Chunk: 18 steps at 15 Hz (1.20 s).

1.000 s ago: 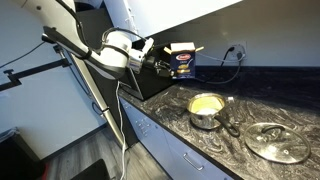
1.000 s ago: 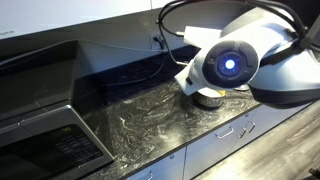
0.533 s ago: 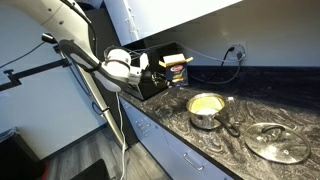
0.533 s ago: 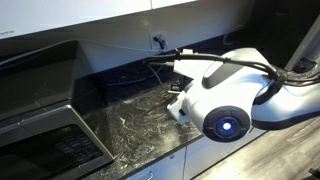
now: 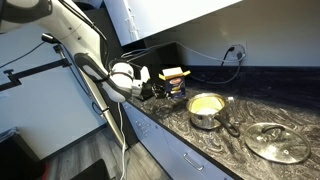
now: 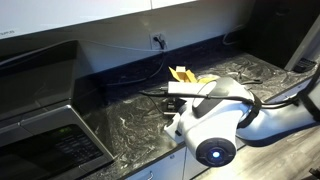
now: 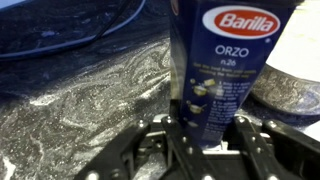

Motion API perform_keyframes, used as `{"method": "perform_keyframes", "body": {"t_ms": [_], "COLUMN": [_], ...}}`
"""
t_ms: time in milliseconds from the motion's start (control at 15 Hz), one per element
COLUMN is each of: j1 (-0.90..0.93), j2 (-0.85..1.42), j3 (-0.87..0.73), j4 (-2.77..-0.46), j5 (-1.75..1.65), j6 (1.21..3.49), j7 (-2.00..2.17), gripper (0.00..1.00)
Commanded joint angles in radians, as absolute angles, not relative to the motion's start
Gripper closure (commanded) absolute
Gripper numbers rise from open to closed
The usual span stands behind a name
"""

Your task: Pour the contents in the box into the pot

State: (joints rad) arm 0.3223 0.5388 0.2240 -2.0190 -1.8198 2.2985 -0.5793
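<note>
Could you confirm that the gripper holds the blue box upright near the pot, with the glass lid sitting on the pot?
Not quite: the glass lid is not on the pot; in an exterior view it lies flat on the counter beside the uncovered pot. The rest stands: the gripper holds the blue box upright near the pot.

Bare counter (image 5: pixel 272 95) beyond pot (image 5: pixel 205 110) and lid (image 5: pixel 277 141); black appliance (image 5: pixel 150 58) just behind box (image 5: pixel 174 83)

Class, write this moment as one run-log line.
hand: shut on box | box: upright, beside pot | pot: holds yellow contents
</note>
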Motion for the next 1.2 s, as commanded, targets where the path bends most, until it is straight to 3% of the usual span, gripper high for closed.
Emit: {"method": "perform_keyframes", "body": {"t_ms": [0, 867, 933, 1000, 1133], "j1": [0.35, 0.401, 0.403, 0.405, 0.406], "j2": [0.623, 0.871, 0.874, 0.874, 0.866], "j3": [0.222, 0.21, 0.212, 0.214, 0.217], "j4": [-1.939, -1.716, -1.711, -1.709, -1.714], "j5": [-1.842, -1.81, -1.807, -1.805, -1.802], "j6": [2.245, 2.15, 2.144, 2.142, 2.14], "j7": [-0.572, -0.629, -0.636, -0.638, -0.635], "gripper": [0.87, 0.87, 0.65, 0.37, 0.38]}}
